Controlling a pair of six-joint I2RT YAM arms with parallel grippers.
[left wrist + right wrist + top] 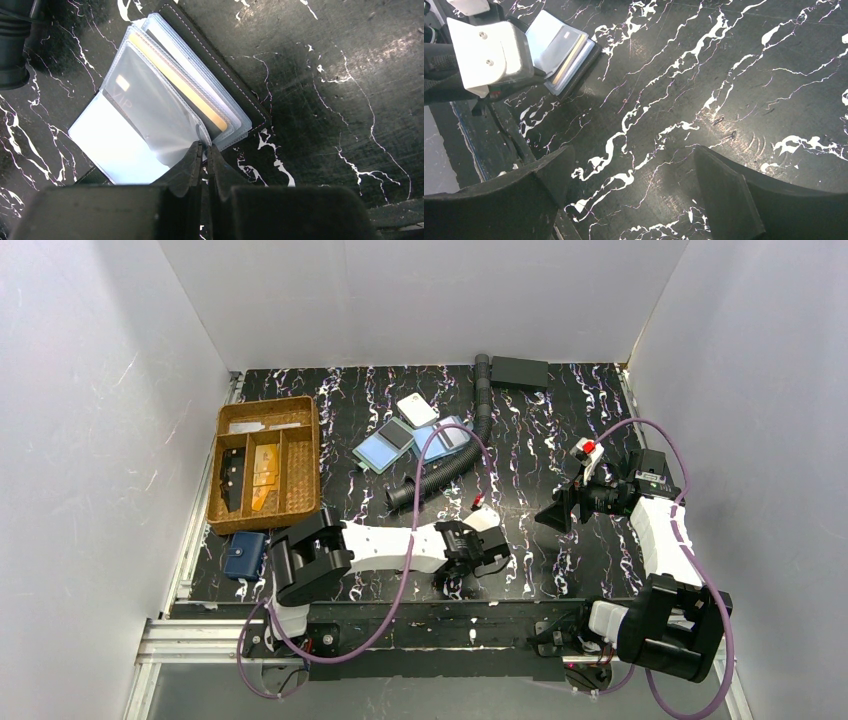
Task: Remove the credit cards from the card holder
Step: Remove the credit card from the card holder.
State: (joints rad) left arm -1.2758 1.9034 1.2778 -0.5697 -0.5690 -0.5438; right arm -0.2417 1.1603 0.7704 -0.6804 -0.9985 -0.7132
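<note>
Marbled table [325, 75]: left fingers [186, 167] pinch the card holder [165, 100] beside the hose [12, 45], right fingers [734, 200] spread empty.

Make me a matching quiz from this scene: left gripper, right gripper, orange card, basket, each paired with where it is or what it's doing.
1 left gripper
2 right gripper
3 orange card
4 basket

A open over bare table
B at the table's left edge
C shut on a clear sleeve
D inside the holder

Pairs: 1-C, 2-A, 3-D, 4-B
</note>
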